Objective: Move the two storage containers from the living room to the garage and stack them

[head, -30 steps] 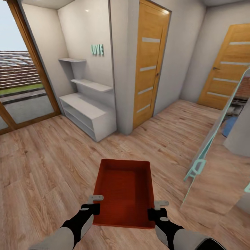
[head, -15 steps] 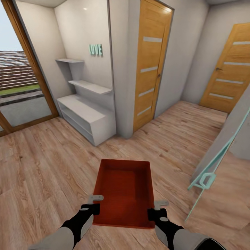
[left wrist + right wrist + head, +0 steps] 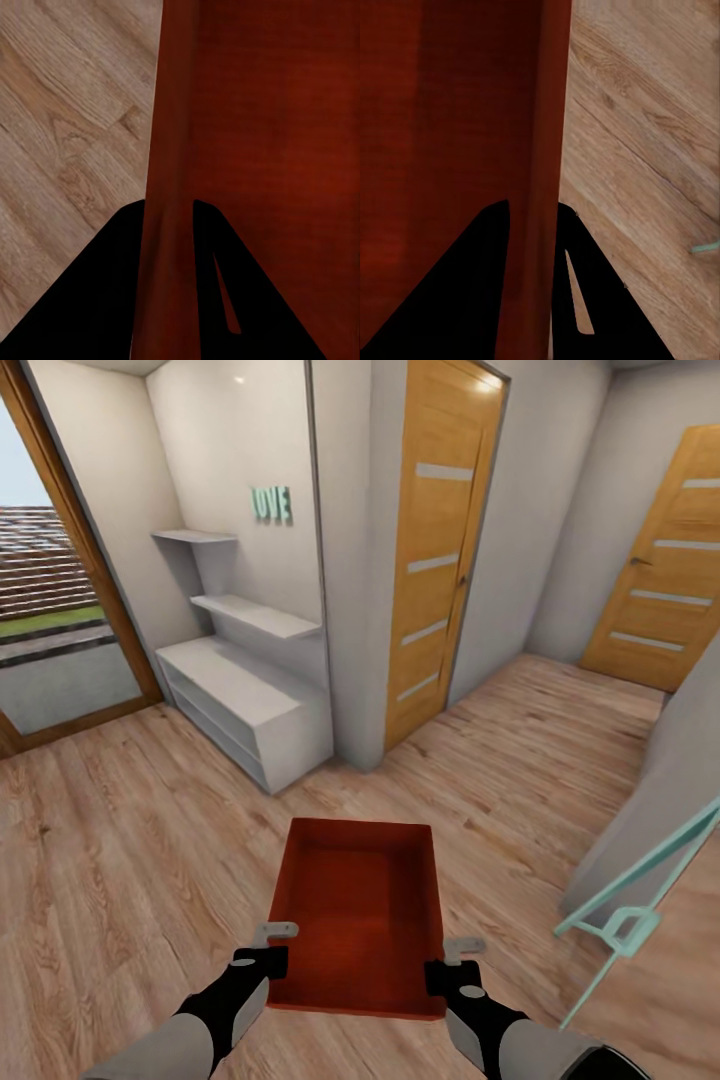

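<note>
Nearest the camera in the head view, the left gripper (image 3: 268, 950) and the right gripper (image 3: 452, 962) each clamp one side wall of a red-orange storage container (image 3: 360, 915), carried level between the two arms above the light wood plank floor (image 3: 120, 860). In the left wrist view the fingers (image 3: 112, 292) pinch the container's left wall, one dark finger on either face of the red wall (image 3: 169, 187), with wood planks (image 3: 67, 142) below. The right wrist view matches: fingers (image 3: 472, 292) close on the container's right wall (image 3: 544, 150), floor (image 3: 637, 150) beside it.

To the right, a pale teal frame (image 3: 625, 920) leans against a grey panel. Further ahead on the left stands a white low shelf unit (image 3: 245, 705) with two white wall shelves (image 3: 255, 615) above it and teal letters (image 3: 271, 503) on the wall. A glazed opening with a wooden frame (image 3: 75, 550) lies at far left. Beyond the container, a wooden door (image 3: 435, 550) with pale stripes stands by the wall corner, and a second such door (image 3: 665, 570) closes the far right.
</note>
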Controlling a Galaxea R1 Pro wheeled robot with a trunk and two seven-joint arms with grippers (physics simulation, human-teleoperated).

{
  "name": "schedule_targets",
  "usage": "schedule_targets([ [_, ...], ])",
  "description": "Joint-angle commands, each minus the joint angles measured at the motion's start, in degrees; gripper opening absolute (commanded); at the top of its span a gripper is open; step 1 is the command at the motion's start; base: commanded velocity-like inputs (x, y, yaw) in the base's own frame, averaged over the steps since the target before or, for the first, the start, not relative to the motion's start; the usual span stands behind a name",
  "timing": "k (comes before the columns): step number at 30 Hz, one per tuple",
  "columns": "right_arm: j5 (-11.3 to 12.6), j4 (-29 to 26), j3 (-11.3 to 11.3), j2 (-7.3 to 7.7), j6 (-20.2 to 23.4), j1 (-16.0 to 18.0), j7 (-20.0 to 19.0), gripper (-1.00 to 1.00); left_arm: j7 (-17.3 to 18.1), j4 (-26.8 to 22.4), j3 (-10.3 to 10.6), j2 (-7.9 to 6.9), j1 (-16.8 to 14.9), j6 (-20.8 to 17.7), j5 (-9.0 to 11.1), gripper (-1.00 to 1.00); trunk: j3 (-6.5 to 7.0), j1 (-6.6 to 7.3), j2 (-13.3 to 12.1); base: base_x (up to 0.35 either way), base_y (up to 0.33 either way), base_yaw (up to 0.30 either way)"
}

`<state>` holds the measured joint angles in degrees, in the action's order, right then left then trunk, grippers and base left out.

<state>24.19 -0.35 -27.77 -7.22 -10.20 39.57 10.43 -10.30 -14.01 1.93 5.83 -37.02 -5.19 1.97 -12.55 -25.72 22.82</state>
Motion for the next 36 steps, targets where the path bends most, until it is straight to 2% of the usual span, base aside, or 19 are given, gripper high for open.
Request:
schedule_targets([
  [1,0.3,-0.1,-0.7,1.69,-0.8,0.1,3.3,-1.00,-1.3,0.1,0.0,-0.09,0.0,-0.4,0.1,-1.00,-0.09,-0.06,0.1,0.322,0.000,0.000],
  [9,0.4,-0.1,-0.7,1.65,-0.9,0.1,3.3,-1.00,-1.3,0.2,-0.1,-0.10,0.0,-0.4,0.1,-1.00,-0.09,-0.06,0.1,0.322,0.000,-0.031],
  [26,0.5,-0.1,-0.7,1.51,-0.9,0.1,3.3,-1.00,-1.2,0.3,0.0,0.03,0.0,-0.4,0.1,-1.00,-0.09,-0.06,0.1,0.322,0.000,-0.270],
  [36,0.5,-0.1,-0.7,1.51,-1.0,0.1,3.3,-1.00,-1.2,0.3,-0.1,0.06,0.0,-0.4,0.1,-1.00,-0.09,-0.06,0.1,0.322,0.000,-0.023],
])
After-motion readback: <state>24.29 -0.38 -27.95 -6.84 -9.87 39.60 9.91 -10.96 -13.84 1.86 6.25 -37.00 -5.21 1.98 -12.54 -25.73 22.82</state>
